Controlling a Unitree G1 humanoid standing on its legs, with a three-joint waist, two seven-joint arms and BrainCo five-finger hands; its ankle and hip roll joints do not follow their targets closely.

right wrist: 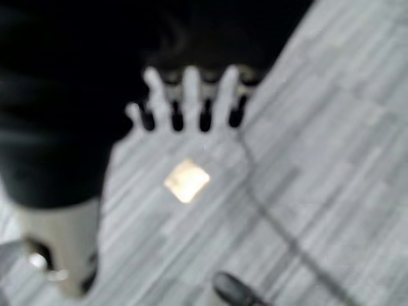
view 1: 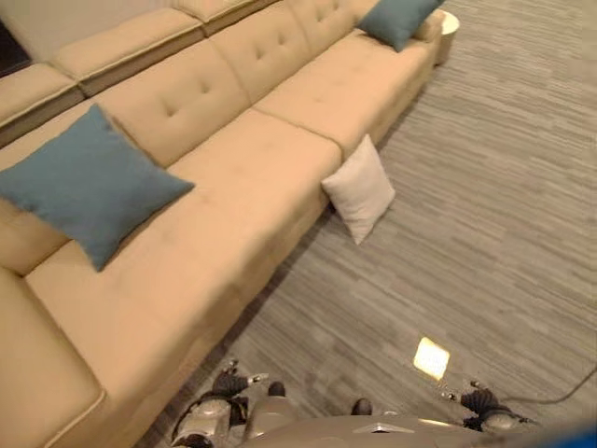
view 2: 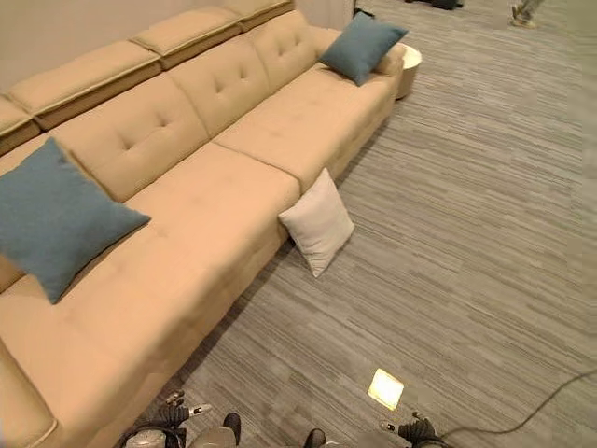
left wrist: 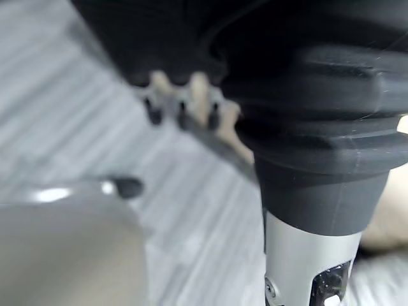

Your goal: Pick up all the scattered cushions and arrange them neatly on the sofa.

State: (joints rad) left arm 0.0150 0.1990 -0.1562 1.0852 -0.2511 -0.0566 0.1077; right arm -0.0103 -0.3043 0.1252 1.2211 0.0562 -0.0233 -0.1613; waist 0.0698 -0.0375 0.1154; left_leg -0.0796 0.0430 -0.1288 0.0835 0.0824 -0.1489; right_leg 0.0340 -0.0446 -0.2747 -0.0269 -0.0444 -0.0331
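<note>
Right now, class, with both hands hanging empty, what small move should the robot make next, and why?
Probably step toward the white cushion. It stands on the grey carpet, leaning against the sofa front, while both blue cushions already sit on the seat. The left hand and right hand hold nothing and look too far to reach it.

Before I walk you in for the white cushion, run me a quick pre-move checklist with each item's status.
1. Target located: white cushion on the floor, leaning against the sofa front. Ok.
2. Path to it: bare carpet between you and the cushion. Ok.
3. Left hand free: fingers straight, holding nothing. Ok.
4. Right hand free: fingers straight, holding nothing. Ok.
5. Seat space: open stretch of seat between the near blue cushion and the far blue cushion. Ok.
6. Other cushions off the sofa: none seen on the visible floor; beyond the views, cannot tell.
</note>
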